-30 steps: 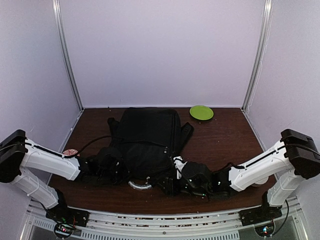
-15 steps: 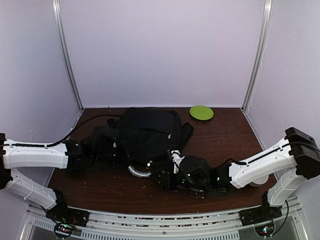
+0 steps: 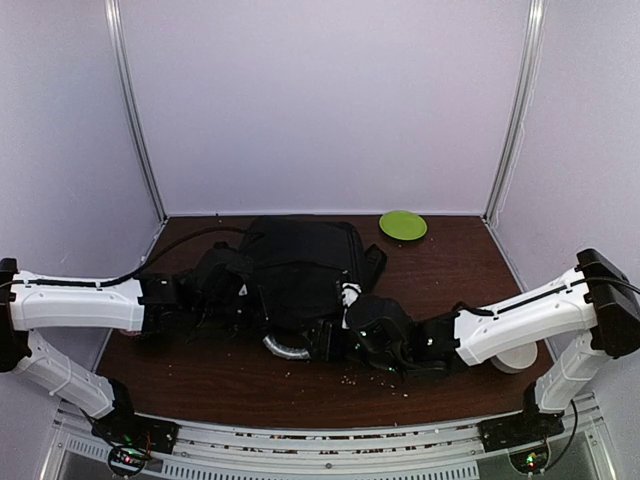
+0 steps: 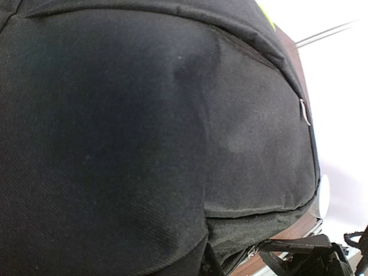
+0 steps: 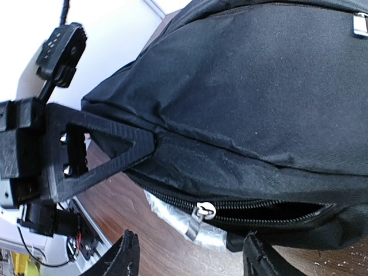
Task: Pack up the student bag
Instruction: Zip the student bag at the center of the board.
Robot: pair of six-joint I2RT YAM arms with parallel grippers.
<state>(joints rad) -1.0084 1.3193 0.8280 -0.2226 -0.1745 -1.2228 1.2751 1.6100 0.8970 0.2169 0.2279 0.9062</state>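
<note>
On the brown table (image 3: 450, 285), near its middle, lies one black student bag (image 3: 300, 268), its near zipper (image 5: 259, 206) partly open and contents hidden; the right gripper (image 5: 190, 259) holds its fingers apart beside the zipper pull (image 5: 198, 217), the left gripper (image 3: 228, 298) sits against the bag's left side, closure impossible to tell, and one green plate (image 3: 403, 224) rests far right.

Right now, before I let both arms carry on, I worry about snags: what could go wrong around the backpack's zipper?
The right hand is open just short of the small zipper pull; closing there could pinch the silvery lining instead. The left hand has an unclear hold at the seam of the student bag, so a tug may drag the soft bag along, perhaps to the left.
</note>
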